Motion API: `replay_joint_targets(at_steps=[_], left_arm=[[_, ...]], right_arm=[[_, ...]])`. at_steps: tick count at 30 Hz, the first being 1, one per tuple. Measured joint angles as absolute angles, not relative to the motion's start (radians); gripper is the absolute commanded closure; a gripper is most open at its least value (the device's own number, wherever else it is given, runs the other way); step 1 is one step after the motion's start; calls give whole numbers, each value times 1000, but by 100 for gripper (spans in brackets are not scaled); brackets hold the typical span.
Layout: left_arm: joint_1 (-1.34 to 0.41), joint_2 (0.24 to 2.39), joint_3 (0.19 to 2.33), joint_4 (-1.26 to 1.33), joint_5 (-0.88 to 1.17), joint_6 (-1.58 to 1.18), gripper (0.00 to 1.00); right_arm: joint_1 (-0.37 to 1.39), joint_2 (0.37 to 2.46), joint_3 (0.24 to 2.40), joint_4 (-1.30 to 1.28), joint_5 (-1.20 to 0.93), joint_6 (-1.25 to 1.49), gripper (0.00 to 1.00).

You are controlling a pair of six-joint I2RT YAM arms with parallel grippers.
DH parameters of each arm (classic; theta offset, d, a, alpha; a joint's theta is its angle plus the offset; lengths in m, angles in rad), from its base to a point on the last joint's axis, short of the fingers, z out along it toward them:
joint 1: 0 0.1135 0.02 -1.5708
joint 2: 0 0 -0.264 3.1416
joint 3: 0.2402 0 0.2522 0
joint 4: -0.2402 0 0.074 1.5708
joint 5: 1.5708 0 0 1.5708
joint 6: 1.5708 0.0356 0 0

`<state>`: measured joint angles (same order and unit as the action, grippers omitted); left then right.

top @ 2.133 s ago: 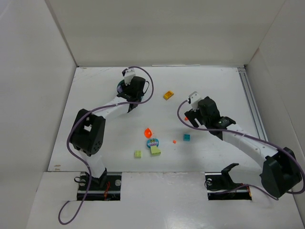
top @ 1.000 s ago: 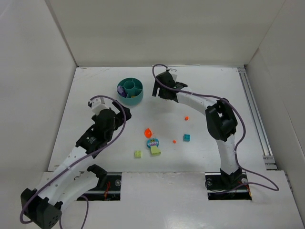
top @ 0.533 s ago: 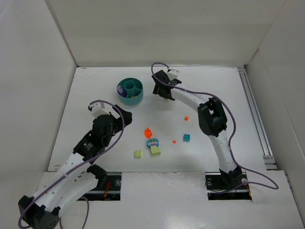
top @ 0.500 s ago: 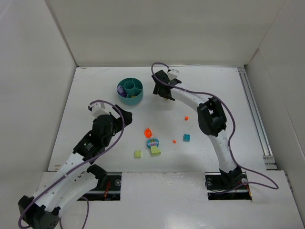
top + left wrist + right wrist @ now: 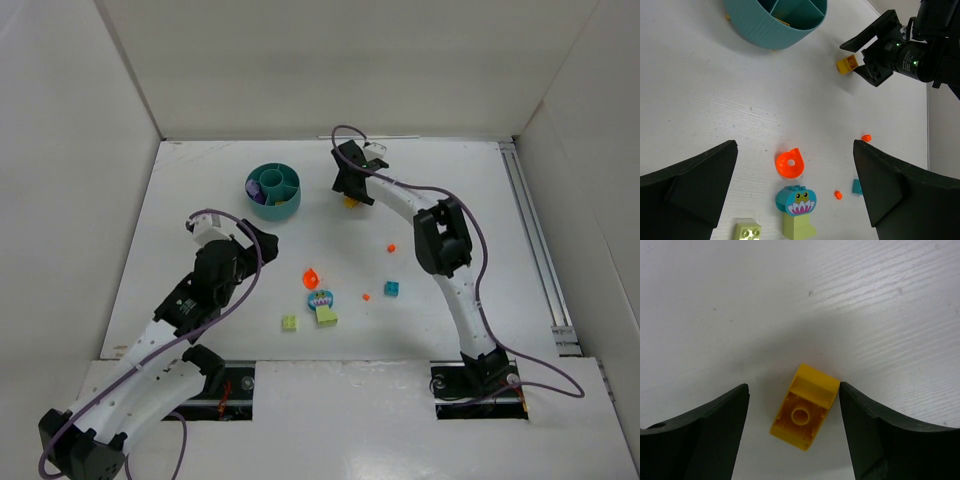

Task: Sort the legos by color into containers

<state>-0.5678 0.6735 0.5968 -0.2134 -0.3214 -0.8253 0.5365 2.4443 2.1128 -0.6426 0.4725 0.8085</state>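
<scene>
step in hand: picking the yellow brick with the right gripper. the jaws are spread wide and sit low on either side of the brick, nothing held yet. the right finger is just beside the brick's far corner, maybe touching, can't tell. the left finger stands a bit off.

where: the brick lies on the table at the far side, right of the bowl, apart from it. the other loose legos lie nearer the arm bases: orange curl, frog piece, lime brick, teal bit, two orange bits.

look of the brick: small, bright yellow, glossy, one round stud or socket facing the camera, a sloped or stepped end away from it. it sits skewed to the jaws, corners toward the fingers rather than flat sides.

next move, as i judge it: close on the brick, lift, carry left to the bowl, drop it in one wedge. because of the skew, the close may twist or squirt the brick out, so a small wrist turn first would help. the piece is tiny, so the grip needs to be centred.

left gripper: spread open, empty, hanging above the middle of the table with the bowl ahead of it. the bowl already has a purple piece in one wedge.
</scene>
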Motion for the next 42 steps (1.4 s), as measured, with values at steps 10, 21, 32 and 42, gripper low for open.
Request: replay_joint_targets(at_steps=[10,21,32,42], left_arm=[[-568,704,597,-207,-316,-824,0],[-568,696,594,-206,-315,-824,0],[-568,665,565,-207,-350,-830,0],[-567,645,565,-213,-427,-851,0]], right_arm=[[518,2449,2115,-643,460,770,56],[541,2393,1966,-387,487,456,78],[607,2170,1507,536,86,-86,78],[609,2269,1615,984,-485,-126,76]])
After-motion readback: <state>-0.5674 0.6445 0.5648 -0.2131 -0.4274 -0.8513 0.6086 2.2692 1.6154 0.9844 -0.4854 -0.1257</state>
